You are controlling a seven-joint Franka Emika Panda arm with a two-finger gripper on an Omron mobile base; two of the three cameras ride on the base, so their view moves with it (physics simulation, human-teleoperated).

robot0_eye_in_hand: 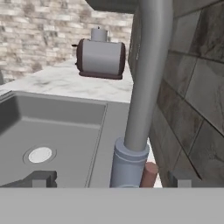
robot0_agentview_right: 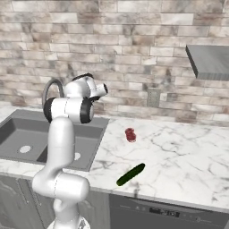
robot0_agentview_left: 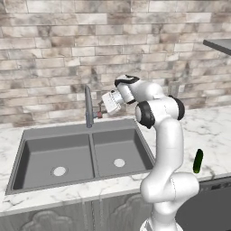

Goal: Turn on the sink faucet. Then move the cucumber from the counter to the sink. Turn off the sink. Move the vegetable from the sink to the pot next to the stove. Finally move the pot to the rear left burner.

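Fingertips of the gripper [robot0_eye_in_hand: 109,179], two dark stubs at the bottom edge of the hand view, stand spread wide and hold nothing; the base of the faucet [robot0_eye_in_hand: 127,164] rises between them, with its small reddish lever [robot0_eye_in_hand: 149,174] just to the right of the base. Behind the faucet, at left, the sink [robot0_eye_in_hand: 61,109] shows one basin with a pale drain [robot0_eye_in_hand: 40,154]. Farther off, at upper centre, a squat grey appliance [robot0_eye_in_hand: 101,58] sits on the counter [robot0_eye_in_hand: 74,83] against the brick wall [robot0_eye_in_hand: 192,87].

In the left base view the arm reaches to frame centre, hand just right of the spout. The cucumber [robot0_agentview_left: 197,161] lies at lower right on the counter, well apart from the sink; no water is seen running, so the first step looks undone.

Judged best practice: approach the lever from its side, keep clear of the spout and wall, and push with one fingertip rather than pinching the base.

Count: one faucet, one lever, two basins, two drains, one cucumber, one small red object [robot0_agentview_right: 130,134] on the counter, one grey shelf [robot0_agentview_right: 210,60] at upper right.
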